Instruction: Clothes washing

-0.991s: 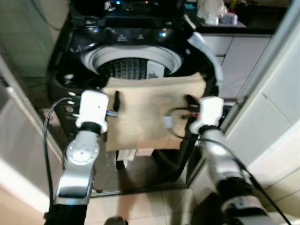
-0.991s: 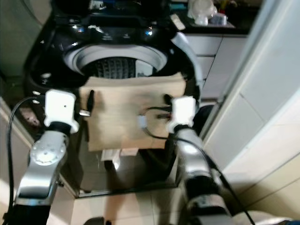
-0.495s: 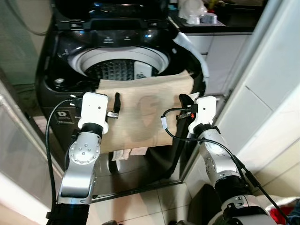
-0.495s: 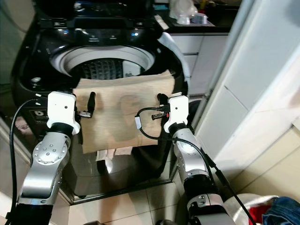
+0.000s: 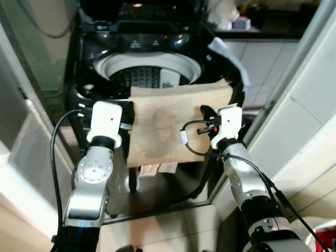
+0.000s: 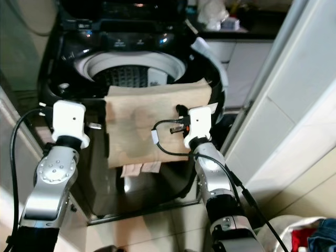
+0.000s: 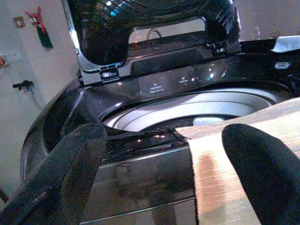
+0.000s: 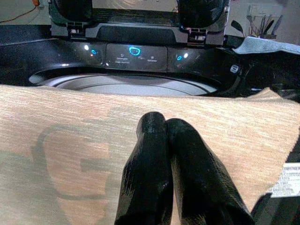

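Note:
A black top-loading washer (image 5: 105, 52) stands with its lid up and its drum (image 5: 152, 68) exposed. A beige cloth (image 5: 168, 126) lies over the front rim and hangs down the washer's front. My right gripper (image 8: 157, 123) is shut, empty, in front of the cloth near its right edge. My left gripper (image 7: 164, 154) is wide open at the cloth's left edge (image 7: 206, 178). One of its fingers is beside the fabric and the other in front of it.
White cabinet fronts (image 5: 310, 105) close in on the right. A pale panel (image 5: 26, 157) stands on the left. A counter with small items (image 5: 236, 21) runs behind the washer. Tiled floor (image 5: 157, 231) lies below, with red and blue laundry (image 6: 315, 236) at the lower right.
My left gripper still sits open at the cloth's left edge. The right gripper holds nothing. The camera has shifted a little.

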### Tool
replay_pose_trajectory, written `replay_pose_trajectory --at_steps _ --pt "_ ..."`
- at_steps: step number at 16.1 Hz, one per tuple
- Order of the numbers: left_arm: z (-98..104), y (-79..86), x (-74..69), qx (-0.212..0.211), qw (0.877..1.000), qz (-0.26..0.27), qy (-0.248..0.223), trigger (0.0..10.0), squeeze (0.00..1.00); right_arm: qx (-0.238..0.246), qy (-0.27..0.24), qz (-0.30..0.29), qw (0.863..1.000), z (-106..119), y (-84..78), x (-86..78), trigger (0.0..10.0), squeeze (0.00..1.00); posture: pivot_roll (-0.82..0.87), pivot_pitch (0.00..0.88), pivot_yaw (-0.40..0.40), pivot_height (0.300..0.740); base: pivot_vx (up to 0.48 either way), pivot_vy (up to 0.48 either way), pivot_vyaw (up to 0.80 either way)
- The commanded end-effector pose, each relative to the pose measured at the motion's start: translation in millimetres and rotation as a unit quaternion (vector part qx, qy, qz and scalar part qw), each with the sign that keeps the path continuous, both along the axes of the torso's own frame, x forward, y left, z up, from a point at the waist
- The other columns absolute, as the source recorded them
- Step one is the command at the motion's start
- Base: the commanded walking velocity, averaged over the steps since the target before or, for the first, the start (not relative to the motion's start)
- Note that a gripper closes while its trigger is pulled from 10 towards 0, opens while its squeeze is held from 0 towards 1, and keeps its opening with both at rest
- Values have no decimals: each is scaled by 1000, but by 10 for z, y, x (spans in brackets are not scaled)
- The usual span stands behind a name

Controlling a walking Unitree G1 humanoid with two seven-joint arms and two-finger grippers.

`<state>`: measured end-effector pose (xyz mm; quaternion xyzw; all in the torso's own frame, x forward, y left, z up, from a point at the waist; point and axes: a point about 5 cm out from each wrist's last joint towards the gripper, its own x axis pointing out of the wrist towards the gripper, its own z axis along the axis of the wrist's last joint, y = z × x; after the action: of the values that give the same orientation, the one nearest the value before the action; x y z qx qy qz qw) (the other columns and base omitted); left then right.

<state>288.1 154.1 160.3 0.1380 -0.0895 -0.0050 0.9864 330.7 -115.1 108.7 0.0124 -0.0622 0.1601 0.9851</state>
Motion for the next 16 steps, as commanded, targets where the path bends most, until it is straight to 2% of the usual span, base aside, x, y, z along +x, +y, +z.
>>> replay_pose_trajectory --at_steps 1,10,12,16 --pt "6 -49 19 6 1000 -5 2 10000 0 4 3 -12 1000 11 -69 16 10000 0 -6 0 -29 740 -450 0 0" --pt "15 -58 29 17 1000 -3 -1 10000 0 -6 10 -17 1000 -25 -77 12 10000 0 -5 0 -26 740 -467 0 0" --pt "21 -72 35 17 1000 -8 -3 10000 0 -9 7 -15 1000 -21 -75 17 10000 0 -7 0 -24 740 0 0 0" --pt "30 -85 40 21 1000 -14 -7 10000 0 -20 10 -30 999 -42 -119 24 10000 0 -9 0 -21 740 0 0 -687"
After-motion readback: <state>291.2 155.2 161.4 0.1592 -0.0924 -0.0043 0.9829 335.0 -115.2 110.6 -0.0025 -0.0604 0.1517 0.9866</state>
